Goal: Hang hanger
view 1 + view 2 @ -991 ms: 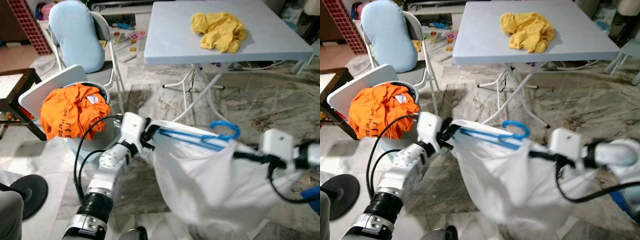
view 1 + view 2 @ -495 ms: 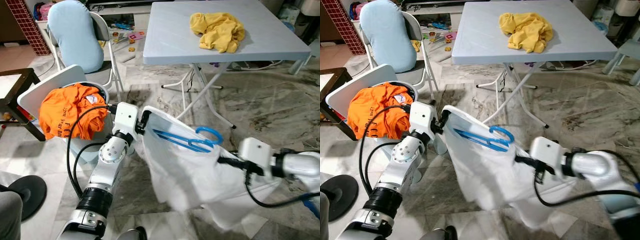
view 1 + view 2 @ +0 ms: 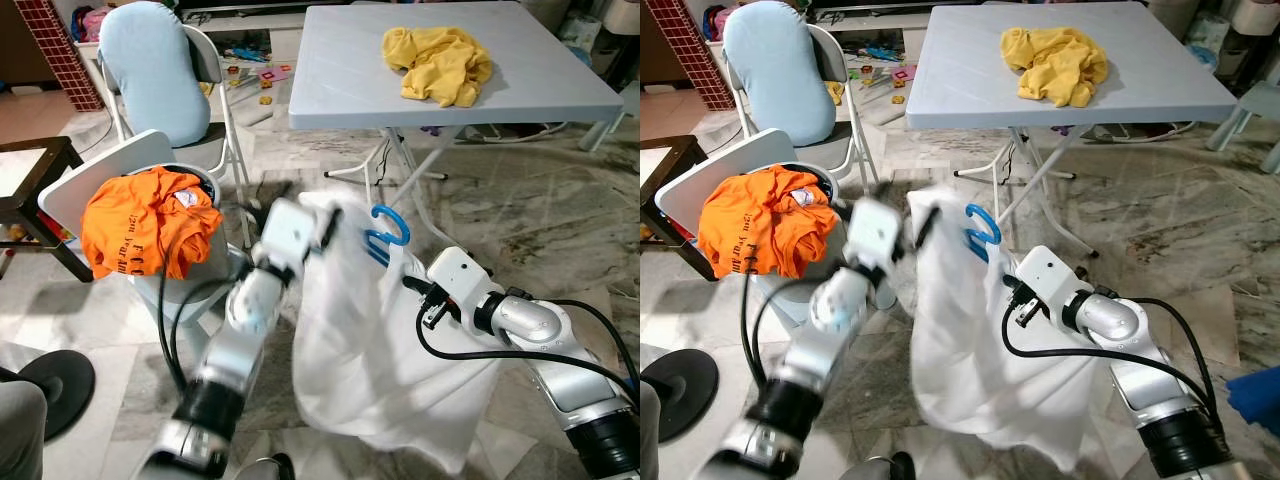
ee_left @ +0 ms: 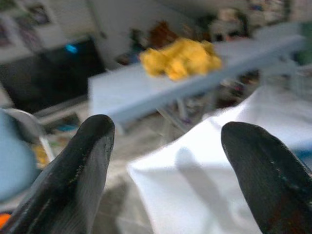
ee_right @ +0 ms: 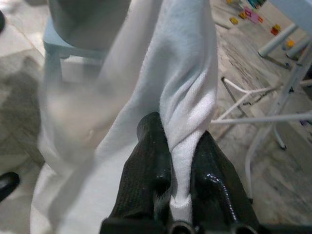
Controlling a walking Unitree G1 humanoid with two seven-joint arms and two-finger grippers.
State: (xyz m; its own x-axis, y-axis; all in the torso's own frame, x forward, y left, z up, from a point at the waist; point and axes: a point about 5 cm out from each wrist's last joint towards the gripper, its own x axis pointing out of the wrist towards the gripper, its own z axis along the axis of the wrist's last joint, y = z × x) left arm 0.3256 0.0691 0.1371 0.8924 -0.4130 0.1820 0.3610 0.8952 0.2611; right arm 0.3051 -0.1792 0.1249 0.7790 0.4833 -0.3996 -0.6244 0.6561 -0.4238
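From the head camera I see a white cloth garment point(image 3: 375, 360) hanging in mid-air between my two arms, above the marbled stone floor point(image 3: 520, 215), with a blue plastic hanger point(image 3: 385, 232) threaded into its top. The hanger's hook curls upward and its long axis seems to run steeply down into the fabric, though most of the bar is hidden, so I can't be sure of the angle. My right claw point(image 5: 181, 168) is clenched on a bunched fold of the white garment just beside the hanger; the wrist camera shows the cloth pinched between the two black fingers point(image 5: 146, 161). My left claw point(image 4: 165, 161) is spread wide, its black fingers well apart with the garment's edge in the gap between them, and I can't tell whether either finger touches the cloth; in the head view that arm is blurred. Behind, a crumpled yellow cloth point(image 3: 438, 62) lies on the pale blue folding tabletop point(image 3: 340, 80). To my left an orange printed shirt point(image 3: 148, 225) is draped over a white bin point(image 3: 100, 185).
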